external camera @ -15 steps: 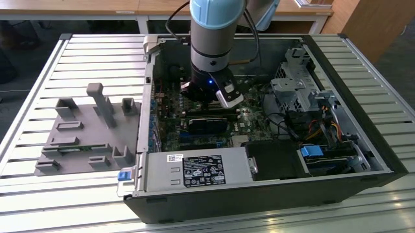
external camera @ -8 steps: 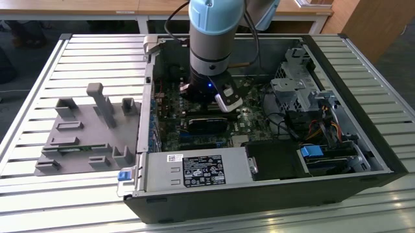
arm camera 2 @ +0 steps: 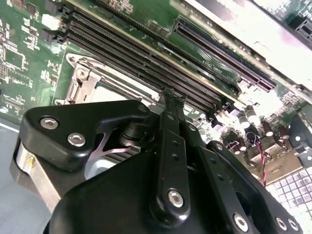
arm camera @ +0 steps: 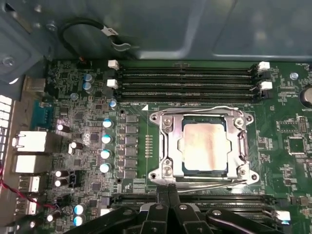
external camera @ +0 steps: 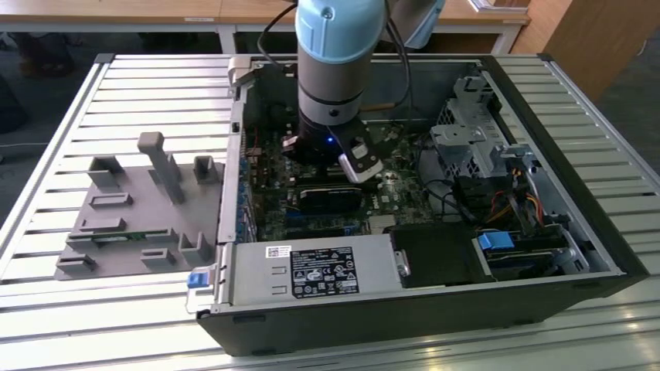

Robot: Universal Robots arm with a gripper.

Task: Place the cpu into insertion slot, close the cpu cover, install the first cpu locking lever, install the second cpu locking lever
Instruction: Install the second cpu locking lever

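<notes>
In the first wrist view the cpu (arm camera: 204, 146) lies flat in the insertion slot, its dull silver top showing through the cut-out of the cpu cover (arm camera: 169, 141). The cover lies down flat over it. One thin wire locking lever (arm camera: 214, 108) runs along the socket's far edge and another (arm camera: 209, 183) along the edge nearest my fingers. My gripper (arm camera: 168, 189) is shut, its fingertips pressed together with nothing between them, right at that nearer lever. The second wrist view has the gripper (arm camera 2: 171, 96) beside the socket's metal corner (arm camera 2: 83, 80). The arm (external camera: 330, 69) stands over the motherboard.
Long black memory slots (arm camera: 185, 80) flank the socket, with more (arm camera: 224, 200) under my fingers. Capacitors (arm camera: 106, 139) and rear ports (arm camera: 31, 141) stand nearby. A cable (arm camera: 92, 27) loops on the case wall. A power supply (external camera: 309, 270), a drive cage (external camera: 474, 139) and a grey fixture (external camera: 134, 209) surround the board.
</notes>
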